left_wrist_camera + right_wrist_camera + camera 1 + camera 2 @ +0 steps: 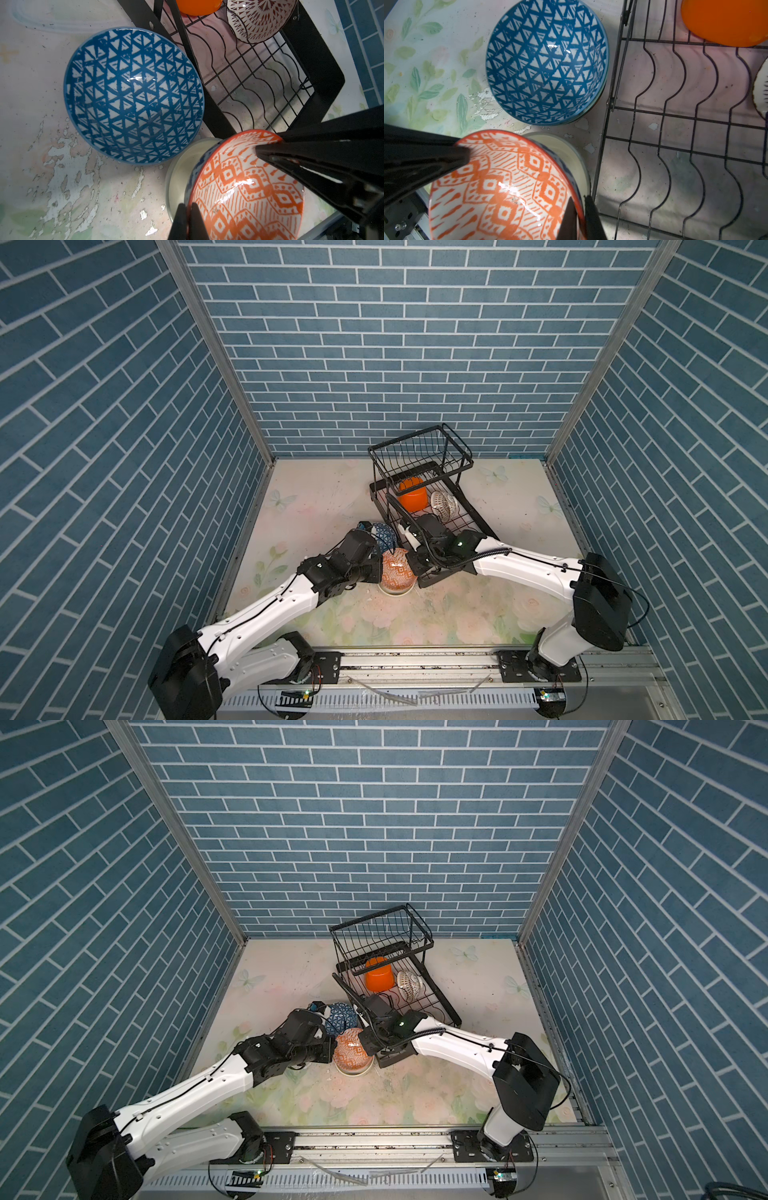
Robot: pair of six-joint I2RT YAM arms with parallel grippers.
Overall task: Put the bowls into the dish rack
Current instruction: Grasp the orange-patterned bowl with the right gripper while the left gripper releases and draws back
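Nearest us, left tool [188, 205] and right tool [580, 198] each clamp opposite rims of the patterned orange bowl [249, 187]; we see it tilted atop a cream bowl [180, 172], just beside the rack [320, 62].

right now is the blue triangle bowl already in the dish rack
No, the blue triangle bowl stands outside the dish rack, beside its black frame.

Light: bright, even, overhead in both top views; patchier in wrist views.
Glare: white highlights inside blue bowl [135, 83] and orange-patterned bowl [508, 187].
Shadows: soft, on worktop [374, 626] beneath arms [270, 605].
Distortion: brick walls [104, 448] splayed at edges.
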